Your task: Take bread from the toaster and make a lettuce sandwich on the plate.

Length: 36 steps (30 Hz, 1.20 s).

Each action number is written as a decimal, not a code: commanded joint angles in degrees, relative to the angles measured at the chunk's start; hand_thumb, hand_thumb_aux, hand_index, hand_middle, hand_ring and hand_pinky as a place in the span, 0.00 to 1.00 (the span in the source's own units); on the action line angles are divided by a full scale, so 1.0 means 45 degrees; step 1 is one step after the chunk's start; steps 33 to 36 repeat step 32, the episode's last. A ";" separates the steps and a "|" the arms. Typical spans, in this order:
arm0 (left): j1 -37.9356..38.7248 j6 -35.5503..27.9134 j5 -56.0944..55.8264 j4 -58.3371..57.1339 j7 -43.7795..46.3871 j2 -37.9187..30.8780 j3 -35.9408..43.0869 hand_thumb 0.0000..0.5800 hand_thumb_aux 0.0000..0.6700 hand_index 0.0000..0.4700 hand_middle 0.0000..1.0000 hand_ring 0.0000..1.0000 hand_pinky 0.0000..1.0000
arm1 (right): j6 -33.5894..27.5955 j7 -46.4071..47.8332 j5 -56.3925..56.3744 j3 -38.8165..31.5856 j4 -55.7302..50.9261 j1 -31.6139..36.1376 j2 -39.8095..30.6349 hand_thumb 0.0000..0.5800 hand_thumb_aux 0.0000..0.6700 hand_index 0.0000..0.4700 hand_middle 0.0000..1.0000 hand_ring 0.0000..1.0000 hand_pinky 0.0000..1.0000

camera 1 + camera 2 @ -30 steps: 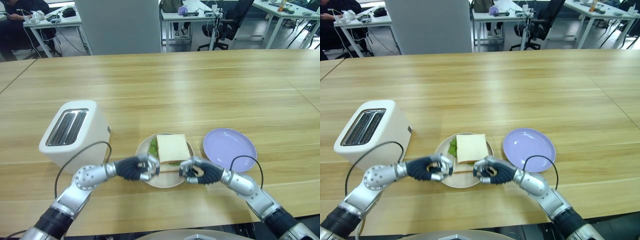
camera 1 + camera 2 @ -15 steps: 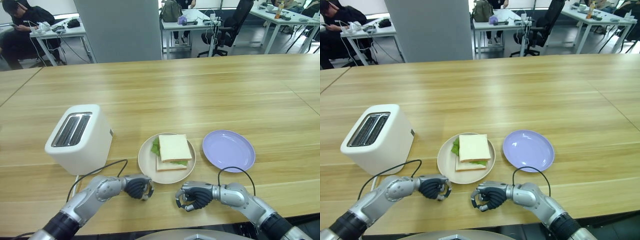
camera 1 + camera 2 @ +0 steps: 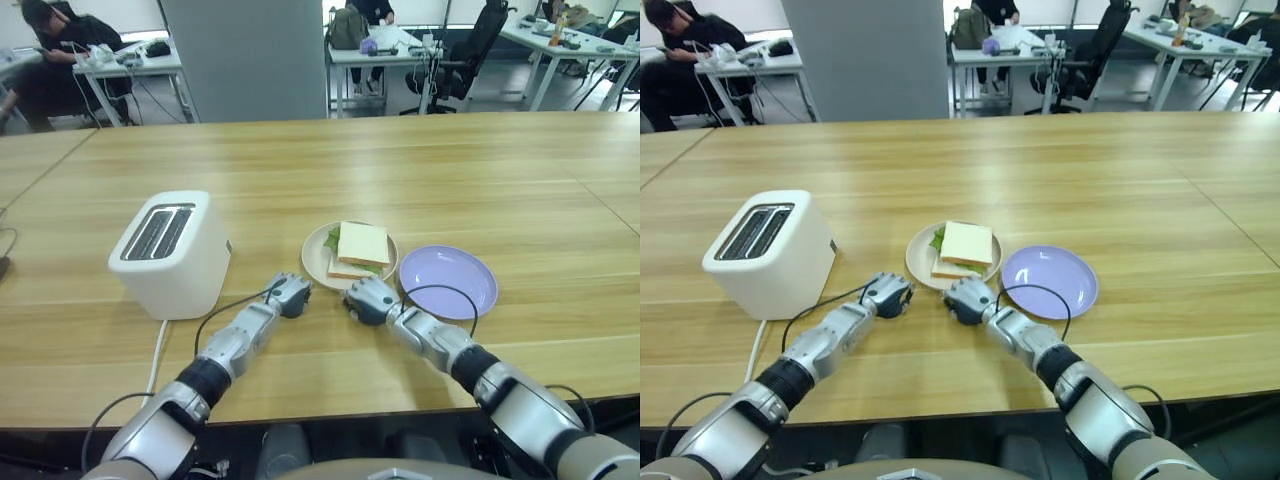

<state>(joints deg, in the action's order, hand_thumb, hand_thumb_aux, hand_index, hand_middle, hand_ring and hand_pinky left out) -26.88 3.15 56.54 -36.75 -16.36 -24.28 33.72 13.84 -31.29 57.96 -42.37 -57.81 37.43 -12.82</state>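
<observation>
Sandwich of two white square bread slices with green lettuce between them [image 3: 361, 247] lies on the round beige plate [image 3: 312, 258], near the middle of the light wooden table [image 3: 300, 150], and a leaf edge shows at the far-left side of the bread. The top slice sits shifted toward the far side on the lower one, but the stack has no clear long axis; its edges are only a little turned against the table edge. Both hands rest low on the table on the near side of this plate, and the sandwich lies forward of them, between the two. The left hand [image 3: 290, 295] is just beside the near-left rim, and the right hand [image 3: 364, 300] is just beside the near rim. Each hand has its fingers curled in and grasps nothing. The right hand seems slightly nearer to the bread, so I judge that it would be the easier one for any small correction of the top slice, with a short reach straight forward. The white two-slot toaster [image 3: 172, 255] stands apart to the left, and no bread sticks out of its slots. An unused round purple plate [image 3: 448, 282] lies just to the right of the beige one. I judge the task as practically done.
</observation>
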 commanded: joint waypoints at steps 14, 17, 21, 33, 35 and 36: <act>0.4132 0.7303 -0.8135 0.4776 -0.2195 -0.0693 -0.4775 0.00 0.00 0.00 0.00 0.00 0.00 | 0.6382 -0.1598 -0.4752 0.3709 0.6152 -0.4085 -0.3149 0.00 0.00 0.00 0.00 0.00 0.00; 0.4729 0.8222 -1.0831 0.5576 -0.0680 -0.0059 -0.5230 0.00 0.00 0.00 0.00 0.00 0.00 | 0.7199 -0.0052 -0.7194 0.4394 0.7219 -0.5167 -0.2916 0.00 0.00 0.00 0.00 0.00 0.00; 0.5502 0.8347 -1.2915 0.6876 0.0951 0.0402 -0.5643 0.00 0.00 0.00 0.00 0.00 0.00 | 0.7508 0.2210 -1.0014 0.4791 0.8886 -0.6308 -0.2770 0.00 0.00 0.00 0.00 0.00 0.00; 0.6448 0.7411 -1.3517 0.9316 0.3043 0.1219 -0.6669 0.00 0.00 0.00 0.00 0.00 0.00 | 0.7122 0.4510 -1.0248 0.6258 1.0733 -0.7218 -0.1908 0.00 0.00 0.00 0.00 0.00 0.00; 0.6448 0.7411 -1.3517 0.9316 0.3043 0.1219 -0.6669 0.00 0.00 0.00 0.00 0.00 0.00 | 0.7122 0.4510 -1.0248 0.6258 1.0733 -0.7218 -0.1908 0.00 0.00 0.00 0.00 0.00 0.00; 0.6448 0.7411 -1.3517 0.9316 0.3043 0.1219 -0.6669 0.00 0.00 0.00 0.00 0.00 0.00 | 0.7122 0.4510 -1.0248 0.6258 1.0733 -0.7218 -0.1908 0.00 0.00 0.00 0.00 0.00 0.00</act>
